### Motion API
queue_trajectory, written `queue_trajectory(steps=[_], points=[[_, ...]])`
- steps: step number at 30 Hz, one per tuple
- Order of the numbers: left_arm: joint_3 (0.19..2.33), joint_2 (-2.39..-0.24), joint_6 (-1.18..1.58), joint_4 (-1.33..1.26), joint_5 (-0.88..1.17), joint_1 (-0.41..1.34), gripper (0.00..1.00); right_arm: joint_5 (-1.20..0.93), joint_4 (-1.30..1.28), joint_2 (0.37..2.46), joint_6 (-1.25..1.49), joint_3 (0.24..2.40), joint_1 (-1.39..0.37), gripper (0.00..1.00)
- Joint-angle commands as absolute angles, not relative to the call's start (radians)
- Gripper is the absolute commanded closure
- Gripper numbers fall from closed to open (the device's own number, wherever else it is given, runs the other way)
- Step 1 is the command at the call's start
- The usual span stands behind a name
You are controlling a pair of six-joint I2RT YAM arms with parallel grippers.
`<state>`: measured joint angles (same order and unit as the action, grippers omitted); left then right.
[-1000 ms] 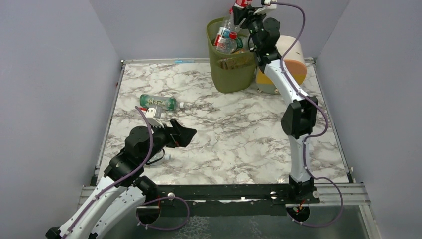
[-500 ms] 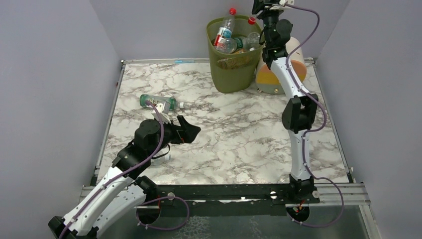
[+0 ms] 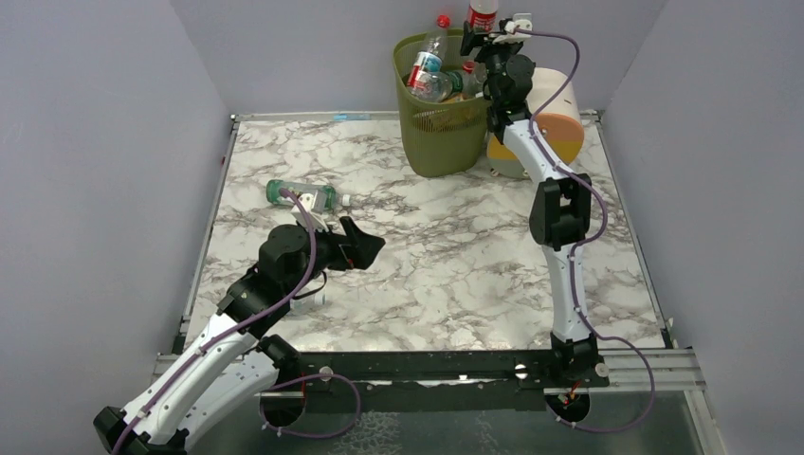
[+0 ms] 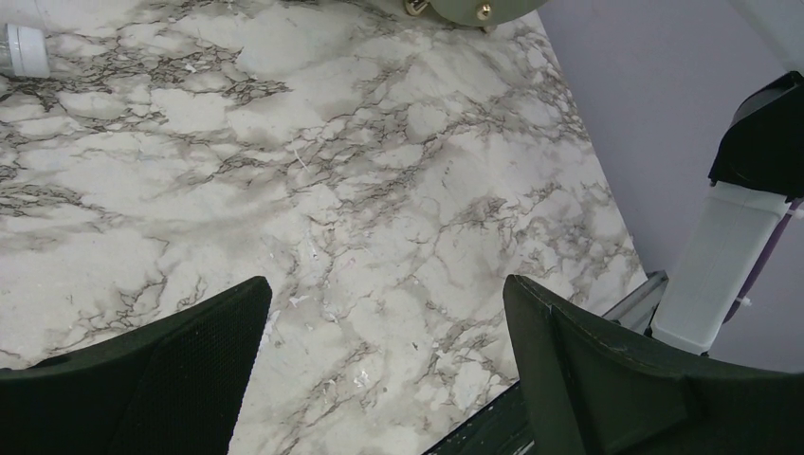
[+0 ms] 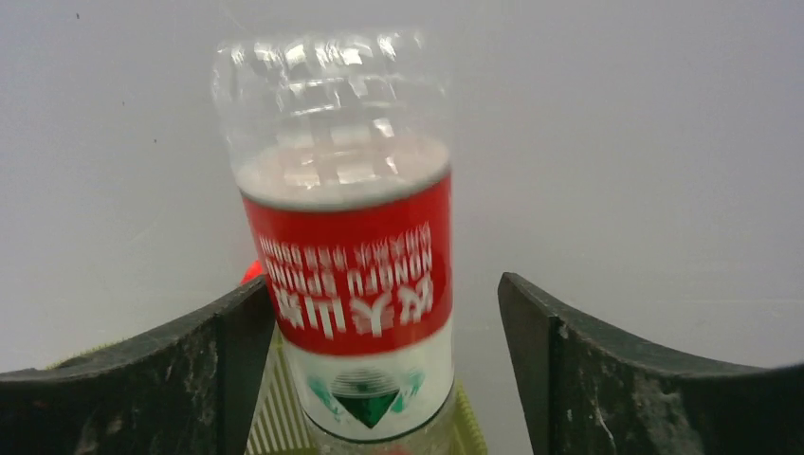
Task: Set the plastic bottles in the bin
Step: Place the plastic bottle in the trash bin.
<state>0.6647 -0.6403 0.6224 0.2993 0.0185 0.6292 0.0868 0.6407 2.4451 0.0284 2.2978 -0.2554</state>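
A clear plastic bottle with a red and white label [image 5: 351, 275] [image 3: 482, 16] hangs upside down and blurred between the spread fingers of my right gripper [image 5: 384, 284] [image 3: 481, 38]. It sits close to the left finger, with a clear gap to the right finger. It is above the right rim of the olive-green mesh bin [image 3: 438, 133], which holds several bottles [image 3: 431, 81]. A green-labelled bottle [image 3: 301, 195] lies on the marble table at the left; its white cap [image 4: 21, 47] shows in the left wrist view. My left gripper [image 3: 356, 245] [image 4: 386, 284] hovers open and empty just near of it.
A cream drum with an orange face [image 3: 545, 118] stands right of the bin, behind my right arm. Grey walls enclose the table [image 3: 455, 256] on three sides. Something small and clear [image 3: 305, 301] lies under my left arm.
My right gripper has spread its jaws, and the red-labelled bottle it had clamped over the bin now sits loose between them. My left arm has edged forward and to the right.
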Motion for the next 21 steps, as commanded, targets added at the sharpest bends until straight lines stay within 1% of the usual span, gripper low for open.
queue_trajectory(steps=[1, 8, 11, 14, 18, 21], points=[[0.661, -0.619, 0.608, 0.269, 0.047, 0.624, 0.01, 0.061, 0.685, 2.363, 0.011, 2.215, -0.274, 0.11], [0.665, -0.576, 0.611, 0.295, 0.049, 0.623, 0.01, 0.053, 0.695, 2.216, 0.027, 2.079, -0.292, 0.09], [0.668, -0.556, 0.610, 0.312, 0.044, 0.623, 0.01, 0.045, 0.667, 2.148, 0.043, 2.052, -0.299, 0.08], [0.685, -0.548, 0.605, 0.337, 0.040, 0.624, 0.01, 0.030, 0.574, 2.117, 0.032, 2.105, -0.313, 0.07], [0.717, -0.561, 0.605, 0.380, 0.023, 0.623, 0.01, 0.008, 0.359, 2.081, 0.065, 2.208, -0.324, 0.07], [0.741, -0.583, 0.608, 0.414, 0.005, 0.624, 0.01, -0.012, 0.224, 1.998, 0.117, 2.174, -0.332, 0.07]])
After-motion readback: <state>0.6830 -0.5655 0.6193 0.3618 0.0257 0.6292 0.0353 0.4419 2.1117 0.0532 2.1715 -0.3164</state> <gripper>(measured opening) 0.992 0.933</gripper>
